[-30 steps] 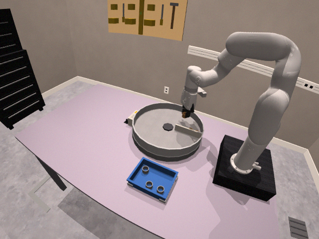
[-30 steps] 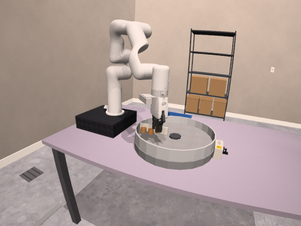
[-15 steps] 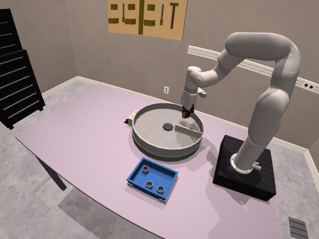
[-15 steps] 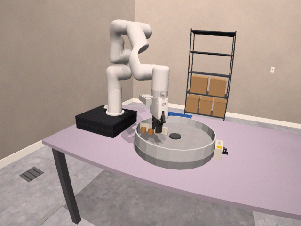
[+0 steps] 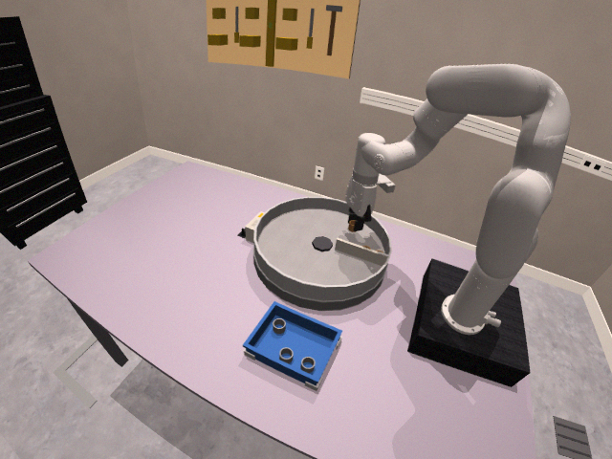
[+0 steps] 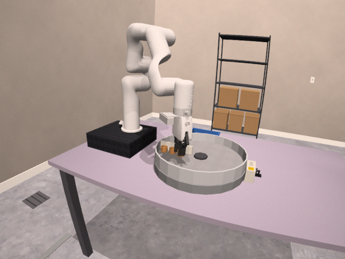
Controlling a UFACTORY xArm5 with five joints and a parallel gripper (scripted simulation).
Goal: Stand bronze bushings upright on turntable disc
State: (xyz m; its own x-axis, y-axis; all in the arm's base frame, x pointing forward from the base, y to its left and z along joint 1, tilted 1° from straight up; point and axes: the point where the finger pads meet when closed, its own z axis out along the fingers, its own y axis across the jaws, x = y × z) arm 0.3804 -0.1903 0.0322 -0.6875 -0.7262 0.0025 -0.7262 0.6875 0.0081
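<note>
Smooth white arm [image 5: 518, 207] (rounded links), black fingers [image 6: 181, 149].
</note>
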